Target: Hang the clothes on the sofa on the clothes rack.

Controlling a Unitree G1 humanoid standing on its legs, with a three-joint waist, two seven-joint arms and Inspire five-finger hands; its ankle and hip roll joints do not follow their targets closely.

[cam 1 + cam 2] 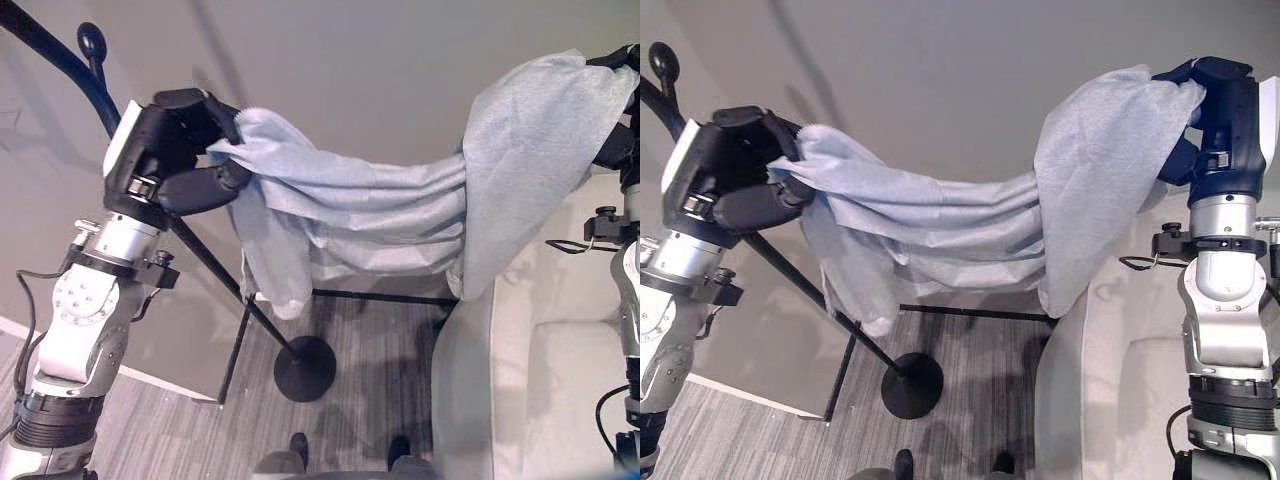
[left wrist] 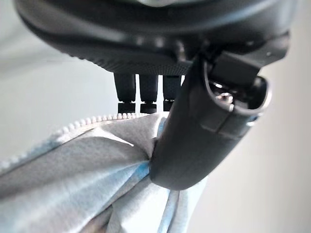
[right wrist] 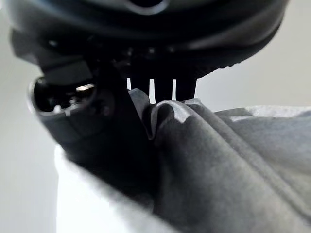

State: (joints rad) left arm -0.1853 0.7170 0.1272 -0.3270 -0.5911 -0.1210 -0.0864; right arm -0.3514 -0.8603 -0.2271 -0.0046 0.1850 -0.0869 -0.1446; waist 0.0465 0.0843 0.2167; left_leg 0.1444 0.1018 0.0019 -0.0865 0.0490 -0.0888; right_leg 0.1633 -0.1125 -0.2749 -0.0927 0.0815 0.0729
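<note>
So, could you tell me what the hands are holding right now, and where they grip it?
Both hold the pale grey garment, stretched between them above the floor: the left hand pinches one end, by a zip edge, and the right hand grips the other end.

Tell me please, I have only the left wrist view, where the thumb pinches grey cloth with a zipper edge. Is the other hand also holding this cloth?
Observer: Yes. The right hand is shut on the far end of the same garment, held up high.
Operator: Is the cloth tight between the hands?
Observer: No, it sags in the middle, and one part hangs down near the left hand.
Operator: Where is the rack?
Observer: The clothes rack stands on the floor below the left hand; its black pole rises slanted behind that hand.
Operator: And the sofa?
Observer: The sofa is under the right arm.
</note>
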